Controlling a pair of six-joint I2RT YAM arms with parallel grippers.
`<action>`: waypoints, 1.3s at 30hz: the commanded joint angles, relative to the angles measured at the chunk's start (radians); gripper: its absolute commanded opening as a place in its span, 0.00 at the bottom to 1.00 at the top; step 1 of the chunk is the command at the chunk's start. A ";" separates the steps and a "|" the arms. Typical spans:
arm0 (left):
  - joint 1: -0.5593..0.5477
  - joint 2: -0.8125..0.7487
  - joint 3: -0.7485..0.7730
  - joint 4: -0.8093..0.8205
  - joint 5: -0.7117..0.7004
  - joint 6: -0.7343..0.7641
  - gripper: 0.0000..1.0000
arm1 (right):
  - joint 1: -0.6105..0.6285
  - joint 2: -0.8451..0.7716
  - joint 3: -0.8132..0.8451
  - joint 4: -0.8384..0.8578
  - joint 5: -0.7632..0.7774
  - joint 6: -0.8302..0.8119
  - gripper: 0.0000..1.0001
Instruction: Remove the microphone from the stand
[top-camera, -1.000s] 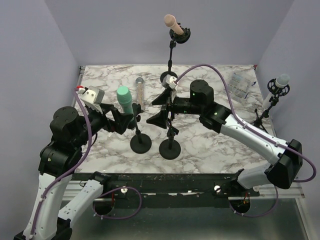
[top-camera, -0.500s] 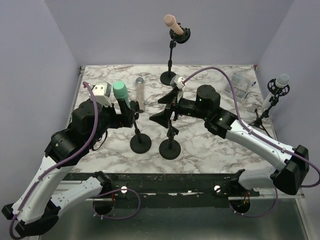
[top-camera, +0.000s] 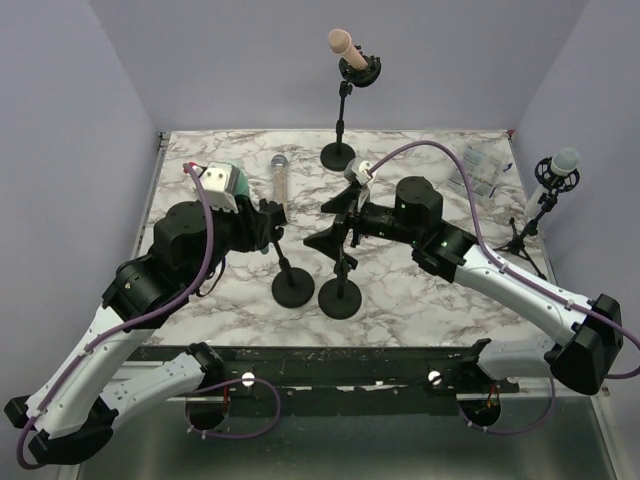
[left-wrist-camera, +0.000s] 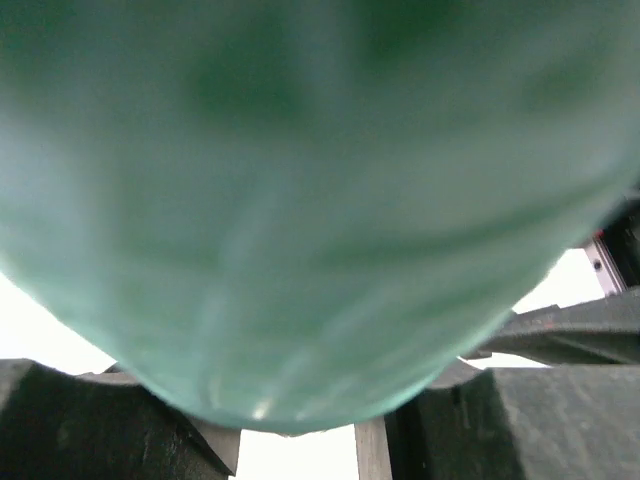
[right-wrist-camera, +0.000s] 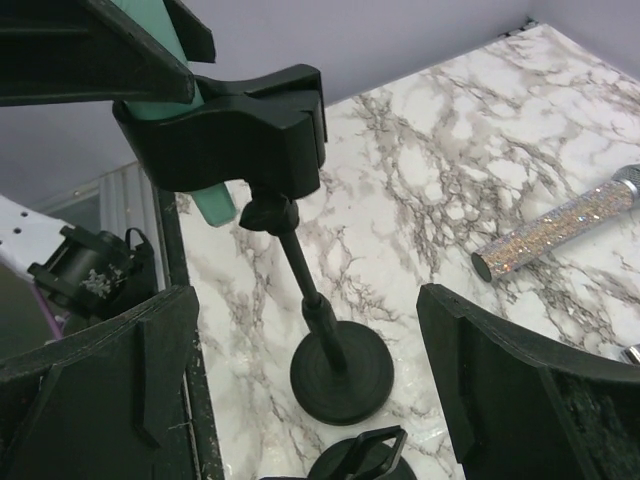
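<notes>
Mic in stand clip, left claw engaged

Left claw (top-camera: 262, 224): clenched on the green mic (left-wrist-camera: 300, 200), left of centre in the top view.
Mic: tilted and seated in the clip (right-wrist-camera: 230, 130) of the stand (top-camera: 293, 288), whose round base rests on the marble table (top-camera: 400, 300).
Glitter mic (top-camera: 279, 180): lying flat on the table, behind the stand.
Right claw (top-camera: 330, 222): released, jaws wide apart, just right of the stand.
Second stand (top-camera: 340, 298): its base is just beside the first stand's base.
Pink mic (top-camera: 341, 43): on a tall stand, upper centre.
Bag (top-camera: 478, 172): clear plastic, upper right.
White mic (top-camera: 563, 162): on a tripod at the far right edge.
</notes>
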 joint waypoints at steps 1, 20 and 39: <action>-0.006 -0.070 -0.042 0.167 0.236 0.123 0.00 | 0.002 -0.027 -0.004 0.017 -0.119 -0.011 1.00; -0.004 -0.086 -0.041 0.076 0.719 0.463 0.00 | 0.002 0.015 0.010 0.122 -0.519 -0.087 1.00; 0.006 -0.101 -0.072 0.105 0.728 0.465 0.00 | 0.002 0.091 -0.012 0.318 -0.641 -0.039 0.87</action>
